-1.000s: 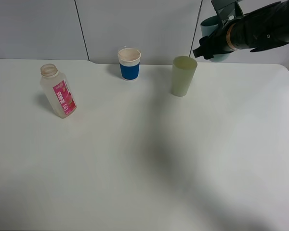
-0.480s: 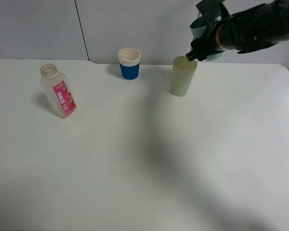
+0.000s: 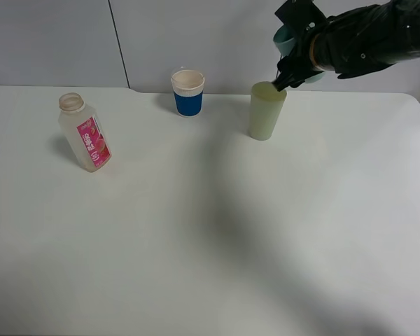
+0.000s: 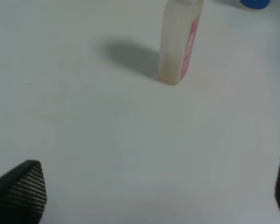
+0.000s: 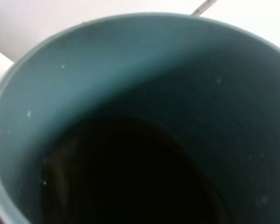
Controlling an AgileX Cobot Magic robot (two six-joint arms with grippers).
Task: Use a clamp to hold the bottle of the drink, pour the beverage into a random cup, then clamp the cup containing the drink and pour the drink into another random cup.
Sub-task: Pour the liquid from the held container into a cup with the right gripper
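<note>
Teal plastic cup (image 3: 285, 40) hangs tipped in the right gripper (image 3: 299, 49), whose jaws are clamped on it, just above the rim of the pale green tumbler (image 3: 267, 112) at the back of the white table (image 3: 210, 231). The right wrist view looks straight into the teal cup and shows dark drink (image 5: 130, 177) pooled low inside, so this looks like the second pour, cup to cup. Whether any liquid is crossing the lip cannot be made out.

The clear plastic bottle with the pink label (image 3: 85, 133) stands uncapped on the left, well apart from both cups. The left gripper (image 4: 151, 191) hovers near it with its jaws spread wide and nothing between them. A blue-and-white paper cup (image 3: 187, 93) stands unused between bottle and tumbler.

The next move likely calls for more tilt — slowly, with the teal lip kept over the tumbler's mouth — since a narrow target invites a spill.
</note>
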